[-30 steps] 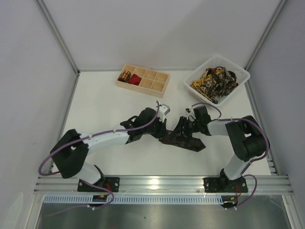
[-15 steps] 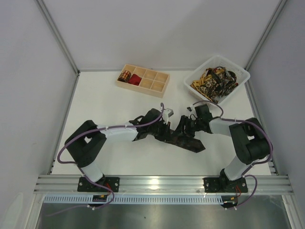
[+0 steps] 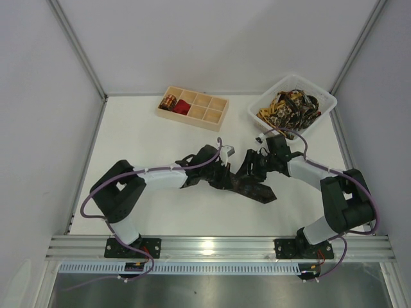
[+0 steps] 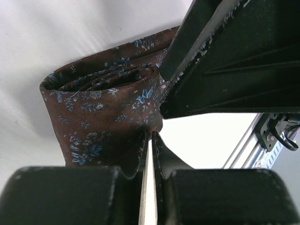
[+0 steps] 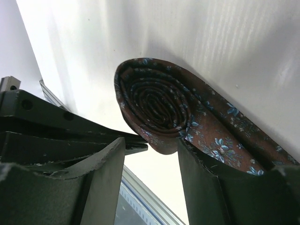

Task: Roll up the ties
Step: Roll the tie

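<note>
A dark brown tie with small blue flowers lies mid-table, one end rolled into a coil between both grippers. My left gripper is shut, its tips pinching the lower edge of the coil. From the other side my right gripper faces the coil, open; in its wrist view the coil sits just past the gripper's tips, the right finger against the tie's flat tail. A gold-and-black rolled tie and a red one sit in the tray.
The pale wooden tray stands at the back, left of centre. A white basket at the back right holds several loose gold-and-black ties. Grey walls close in both sides, and a metal rail runs along the near edge.
My right gripper's jaws have spread wider and its arm has swung out to the right. The left arm has folded in closer, its jaws closing a little on the coil.
</note>
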